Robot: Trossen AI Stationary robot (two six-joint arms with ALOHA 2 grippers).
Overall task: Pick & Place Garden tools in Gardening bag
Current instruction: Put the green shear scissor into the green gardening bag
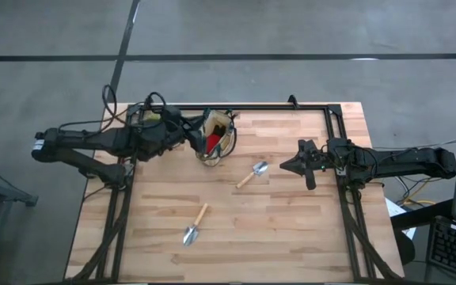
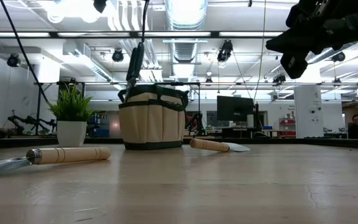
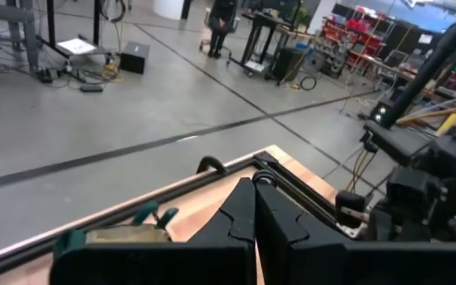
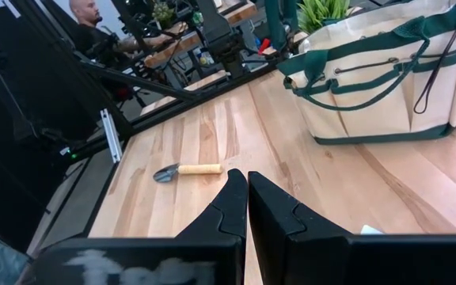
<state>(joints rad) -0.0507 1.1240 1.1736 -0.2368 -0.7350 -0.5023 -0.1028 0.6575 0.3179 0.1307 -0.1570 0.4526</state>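
The beige bag with dark green trim [image 1: 218,136] stands at the table's far middle, with a red item [image 1: 212,142] inside it. It also shows in the low view [image 2: 152,121] and in the right wrist view [image 4: 386,79]. One wooden-handled trowel [image 1: 252,174] lies just right of the bag, and another [image 1: 195,226] lies nearer the front. My left gripper [image 1: 190,134] is shut and empty at the bag's left rim; it also shows in the left wrist view [image 3: 253,210]. My right gripper [image 1: 285,166] is shut and empty, held above the table right of the trowel by the bag; it also shows in the right wrist view [image 4: 248,198].
A small green potted plant [image 2: 71,115] stands left of the bag. A dark long item [image 2: 134,65] stands up above the bag's rim. A black frame rail [image 1: 275,106] runs along the table's far edge. Bare wood lies at the front right [image 1: 291,237].
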